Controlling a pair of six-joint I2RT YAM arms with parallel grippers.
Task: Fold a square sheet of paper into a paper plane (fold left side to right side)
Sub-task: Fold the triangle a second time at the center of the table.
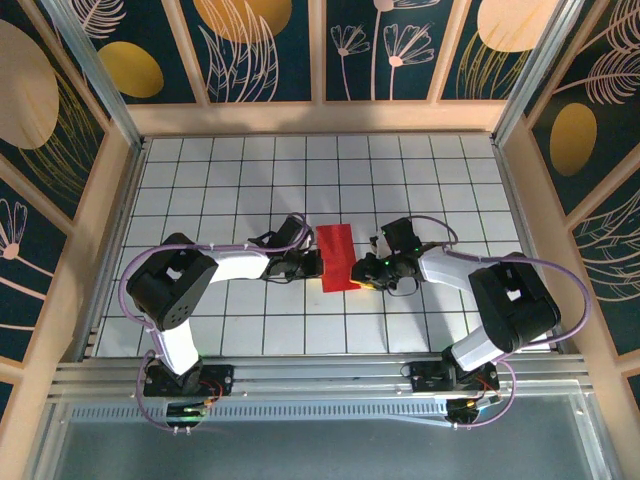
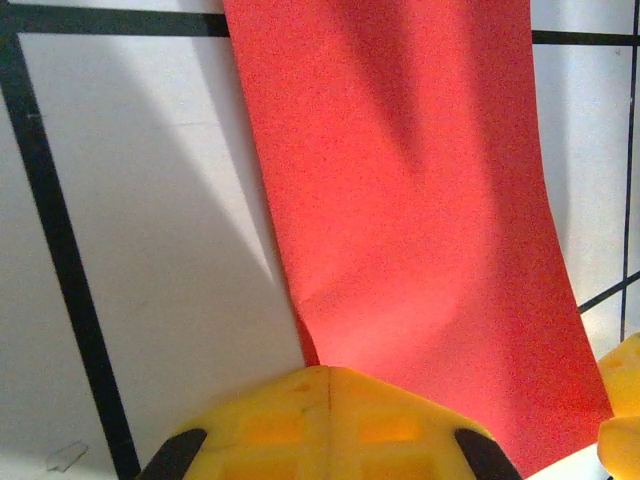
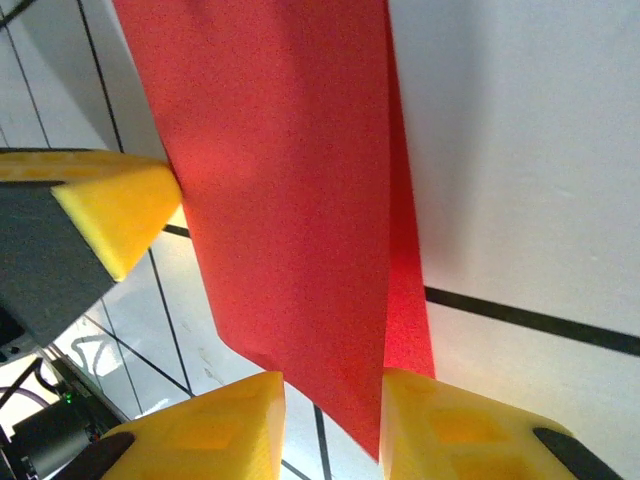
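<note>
Lying folded, red paper rectangle (image 1: pixel 336 256), left tool (image 2: pixel 328 385) together, right tool (image 3: pixel 332 390) apart, perhaps astride its corner

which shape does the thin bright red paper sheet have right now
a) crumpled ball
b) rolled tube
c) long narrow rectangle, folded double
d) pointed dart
c: the thin bright red paper sheet lies on the white grid table as a long narrow rectangle, and the right wrist view shows a second layer peeking out along its edge.
</note>
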